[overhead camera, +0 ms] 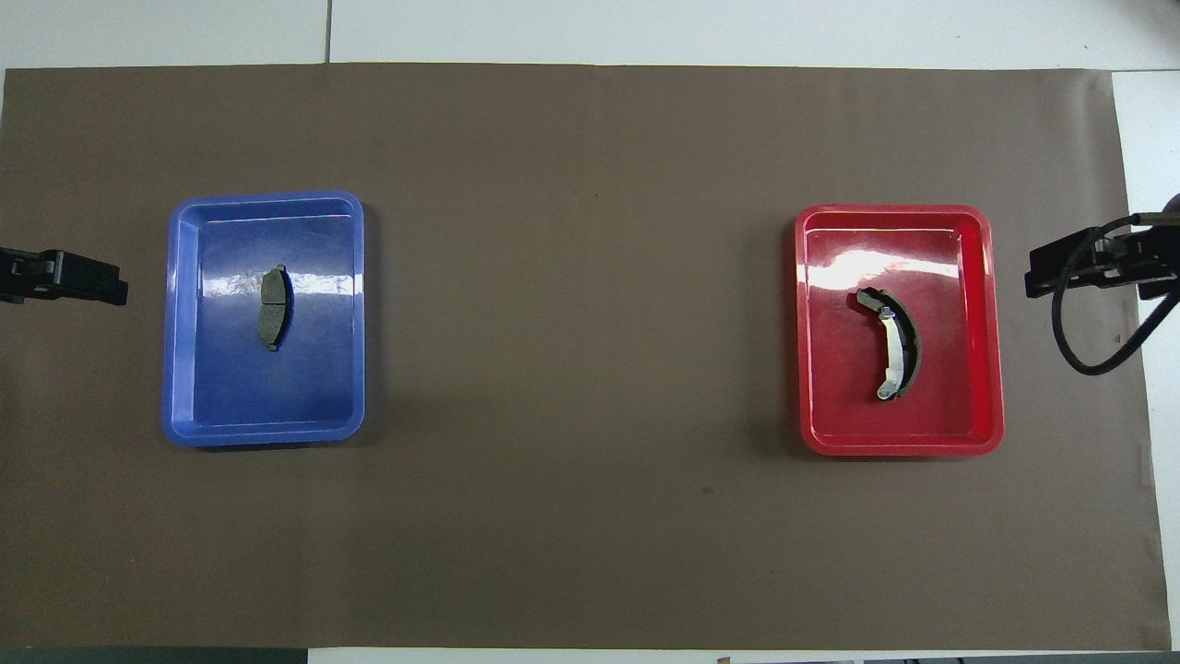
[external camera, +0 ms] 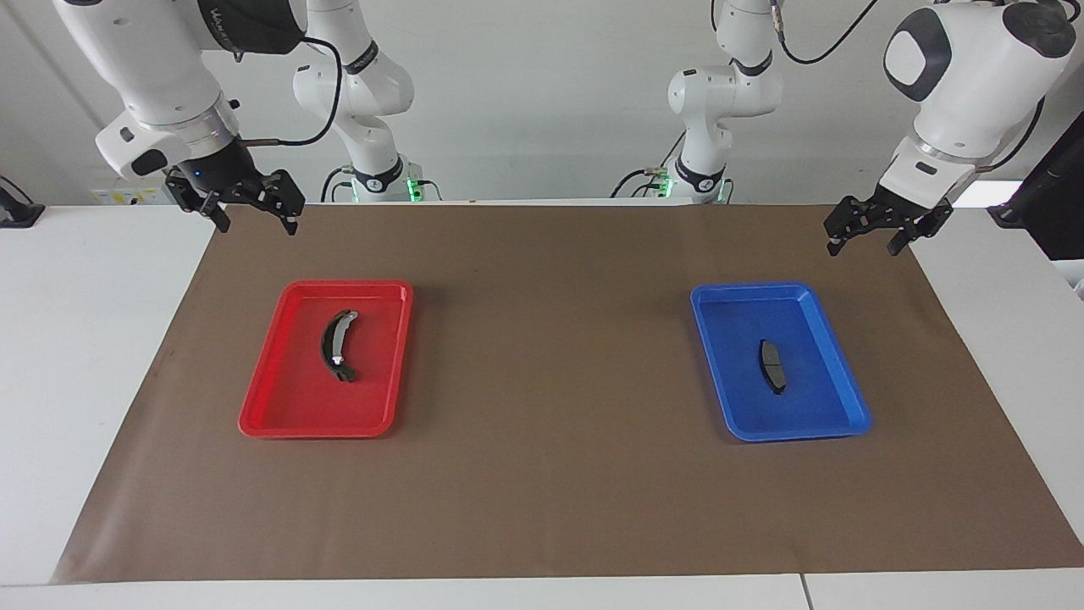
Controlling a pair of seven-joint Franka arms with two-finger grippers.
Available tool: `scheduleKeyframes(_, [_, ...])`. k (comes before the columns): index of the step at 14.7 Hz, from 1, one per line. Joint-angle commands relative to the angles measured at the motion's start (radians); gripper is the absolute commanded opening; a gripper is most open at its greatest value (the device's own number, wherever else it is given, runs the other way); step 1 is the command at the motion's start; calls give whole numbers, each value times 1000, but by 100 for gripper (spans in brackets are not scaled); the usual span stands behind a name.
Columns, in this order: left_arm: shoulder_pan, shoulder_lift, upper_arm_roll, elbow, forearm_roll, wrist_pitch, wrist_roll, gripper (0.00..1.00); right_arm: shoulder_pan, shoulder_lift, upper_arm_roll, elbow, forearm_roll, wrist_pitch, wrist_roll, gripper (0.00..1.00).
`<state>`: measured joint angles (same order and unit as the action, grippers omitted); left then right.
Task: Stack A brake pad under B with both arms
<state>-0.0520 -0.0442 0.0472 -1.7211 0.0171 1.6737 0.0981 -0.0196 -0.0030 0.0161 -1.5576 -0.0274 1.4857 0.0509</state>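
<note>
The A brake pad [external camera: 771, 366], short, flat and all dark, lies in the blue tray [external camera: 720, 356] toward the left arm's end; it also shows in the overhead view [overhead camera: 273, 308]. B [external camera: 336, 346], the long black crescent with a silvery strip, lies in the red tray [external camera: 279, 398] toward the right arm's end; it also shows in the overhead view [overhead camera: 894, 343]. My left gripper [external camera: 865, 246] hangs open and empty over the mat's edge beside the blue tray [overhead camera: 184, 369]. My right gripper [external camera: 256, 224] hangs open and empty over the mat's edge beside the red tray [overhead camera: 986, 277].
A brown mat [external camera: 550, 474] covers the white table [external camera: 85, 339]. The two trays stand apart, with bare mat between them. Both grippers show at the sides of the overhead view, the left gripper [overhead camera: 92, 278] and the right gripper [overhead camera: 1060, 265].
</note>
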Motion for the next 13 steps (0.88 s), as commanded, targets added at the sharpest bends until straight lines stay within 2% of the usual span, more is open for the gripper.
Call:
scheduleKeyframes(1, [-5, -28, -1, -35, 12, 26, 11, 100, -3, -2, 4, -2, 4, -8, 10, 100])
scheduleKeyframes(5, [-5, -29, -3, -47, 10, 46, 9, 100, -5, -2, 4, -2, 4, -8, 10, 100])
scheduleKeyframes(10, [-6, -16, -4, -213, 10, 286, 6, 100, -5, -2, 4, -2, 4, -8, 10, 100])
scheduleKeyframes(13, [-31, 70, -4, -274, 10, 430, 6, 100, -3, -2, 4, -2, 4, -8, 10, 100])
